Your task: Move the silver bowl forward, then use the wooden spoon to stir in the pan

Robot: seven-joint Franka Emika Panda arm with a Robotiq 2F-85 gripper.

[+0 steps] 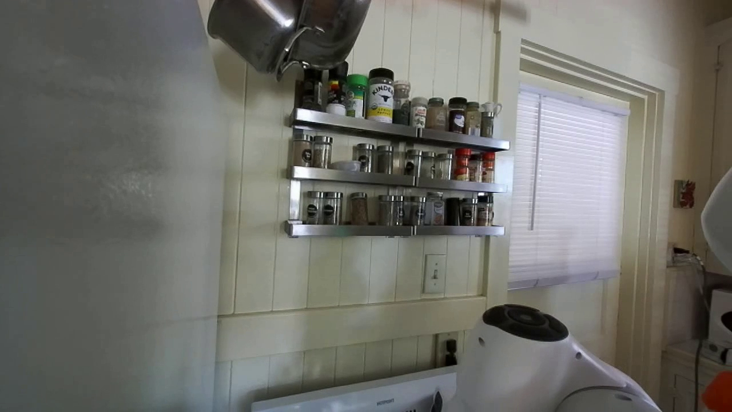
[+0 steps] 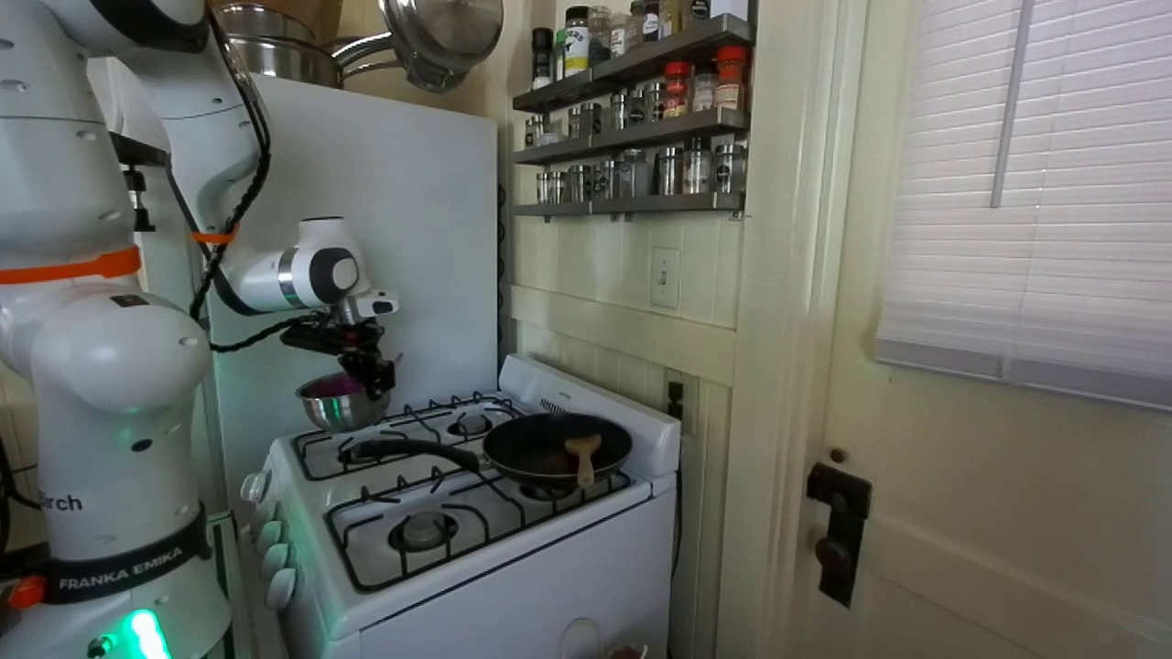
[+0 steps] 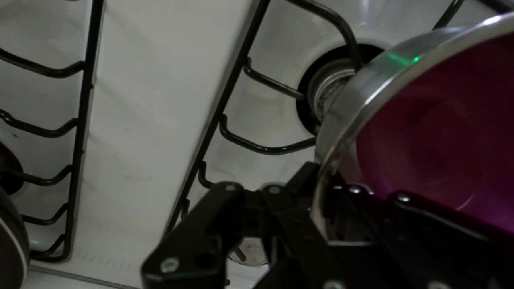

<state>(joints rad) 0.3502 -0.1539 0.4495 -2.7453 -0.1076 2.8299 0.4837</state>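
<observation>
The silver bowl [image 2: 334, 416] is at the left front of the stove in an exterior view. In the wrist view the silver bowl [image 3: 341, 114] fills the right side, with a pink-purple inside, over a burner. My gripper [image 2: 374, 384] is at its rim. In the wrist view the gripper [image 3: 322, 176] has one finger on each side of the rim and is shut on it. I cannot tell whether the bowl touches the grate. The black pan [image 2: 522, 439] stands on the back burner. The wooden spoon [image 2: 584, 448] lies over the pan's rim, apart from my gripper.
The white stove [image 2: 513, 558] has black grates, and the pan's handle [image 2: 412, 447] reaches across them. A tall white fridge [image 2: 394, 183] stands behind the arm. Spice shelves [image 1: 394, 229] hang on the wall above the stove, and metal pots [image 1: 269, 34] hang higher up.
</observation>
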